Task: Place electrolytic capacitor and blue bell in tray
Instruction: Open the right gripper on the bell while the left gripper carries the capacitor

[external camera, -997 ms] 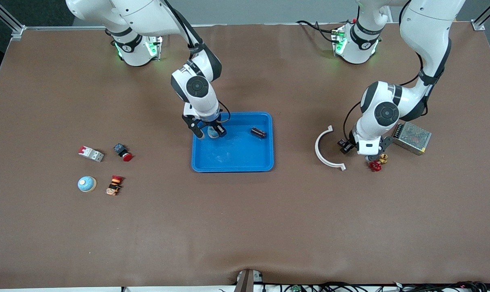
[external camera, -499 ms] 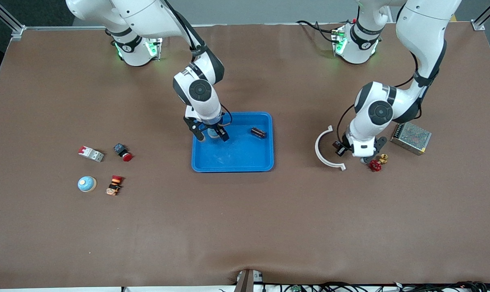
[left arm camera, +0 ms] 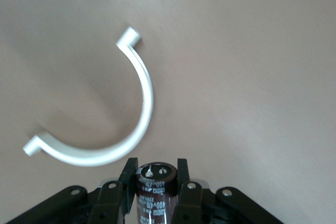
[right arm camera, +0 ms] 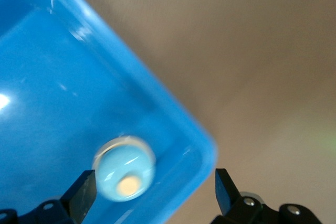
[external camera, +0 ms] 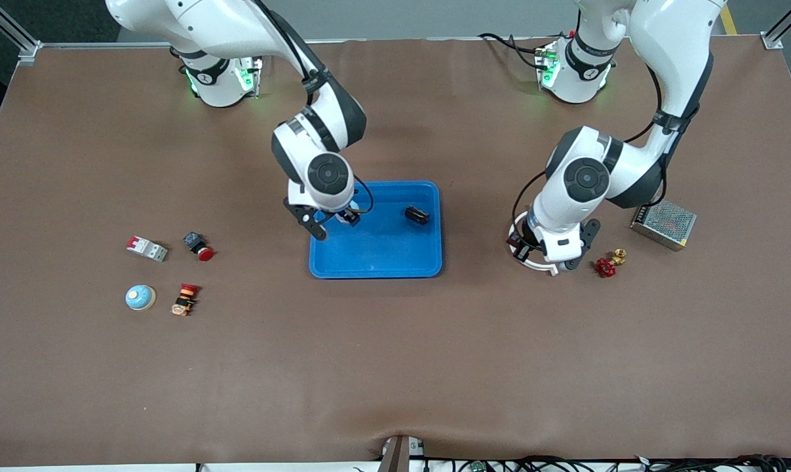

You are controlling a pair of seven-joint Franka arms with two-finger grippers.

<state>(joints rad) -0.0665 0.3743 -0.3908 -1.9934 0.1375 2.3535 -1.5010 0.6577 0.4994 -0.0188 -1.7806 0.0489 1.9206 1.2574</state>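
White curved bracket (left arm camera: 131, 114) on table beneath held capacitor (left arm camera: 152, 190)

I work in a robotics lab, at a wide table (external camera: 395, 367) covered in a brown mat, with aluminium frame posts at its corners. My two white arms are bolted along one edge, bases lit green, cables trailing beside them. Loose electrical parts lie about: a perforated metal power supply (external camera: 664, 224), a circuit breaker (external camera: 147, 248), a red push button (external camera: 199, 246).
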